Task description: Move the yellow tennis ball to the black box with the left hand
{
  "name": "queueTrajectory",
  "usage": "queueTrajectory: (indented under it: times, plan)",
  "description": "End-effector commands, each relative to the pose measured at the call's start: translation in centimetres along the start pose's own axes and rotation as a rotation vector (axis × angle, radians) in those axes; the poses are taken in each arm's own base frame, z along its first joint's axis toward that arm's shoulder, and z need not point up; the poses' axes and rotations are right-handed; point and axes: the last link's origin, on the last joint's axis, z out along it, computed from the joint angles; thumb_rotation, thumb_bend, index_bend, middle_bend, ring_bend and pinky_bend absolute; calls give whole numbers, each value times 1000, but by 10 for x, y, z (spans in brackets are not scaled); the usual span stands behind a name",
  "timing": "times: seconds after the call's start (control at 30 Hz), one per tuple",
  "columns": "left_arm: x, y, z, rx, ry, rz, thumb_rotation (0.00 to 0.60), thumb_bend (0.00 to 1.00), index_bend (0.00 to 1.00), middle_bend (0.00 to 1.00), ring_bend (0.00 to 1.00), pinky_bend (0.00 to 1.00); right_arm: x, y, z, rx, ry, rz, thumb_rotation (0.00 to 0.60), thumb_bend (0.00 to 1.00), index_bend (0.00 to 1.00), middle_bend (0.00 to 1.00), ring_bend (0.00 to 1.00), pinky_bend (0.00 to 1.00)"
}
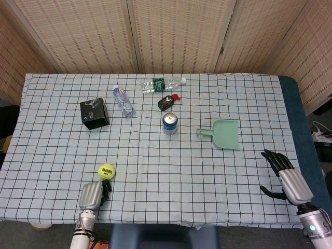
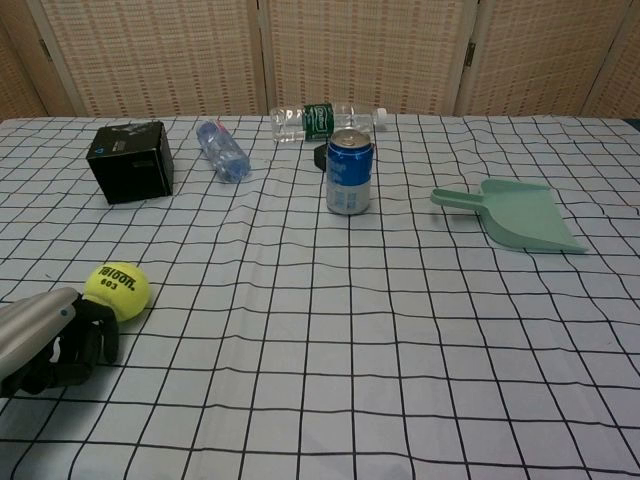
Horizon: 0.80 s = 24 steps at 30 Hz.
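The yellow tennis ball [image 1: 106,170] [image 2: 117,290] lies on the checked cloth near the front left of the table. My left hand [image 1: 93,194] [image 2: 55,340] sits just short of it, palm down. Its dark fingers [image 2: 88,335] are bent, their tips at the ball's near side, and they hold nothing. The black box [image 1: 95,113] [image 2: 130,161] stands well beyond the ball, toward the back left. My right hand [image 1: 284,174] hovers above the front right edge with its fingers apart and empty; the chest view does not show it.
A blue can [image 1: 170,124] [image 2: 349,171] stands mid-table, with a green dustpan [image 1: 224,134] [image 2: 520,213] to its right. Two plastic bottles [image 1: 123,100] [image 1: 163,83] and a small black object [image 1: 166,102] lie toward the back.
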Motion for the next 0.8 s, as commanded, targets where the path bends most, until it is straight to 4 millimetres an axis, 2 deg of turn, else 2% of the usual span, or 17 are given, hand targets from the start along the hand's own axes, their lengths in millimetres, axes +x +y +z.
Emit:
queueTrajectory:
  times: [0.03, 0.5, 0.8]
  plan:
    - [0, 2, 5, 1, -2, 0, 600, 830, 590, 674, 665, 871, 1, 0, 0, 1, 2, 2, 600, 159, 0, 0, 0, 0]
    - [7, 12, 30, -9, -2, 5, 600, 831, 590, 674, 665, 871, 2, 0, 0, 0, 10, 6, 600, 158, 0, 0, 0, 0]
    - [15, 19, 38, -21, -16, -44, 600, 831, 585, 666, 665, 870, 3, 0, 0, 1, 15, 6, 600, 159, 0, 0, 0, 0]
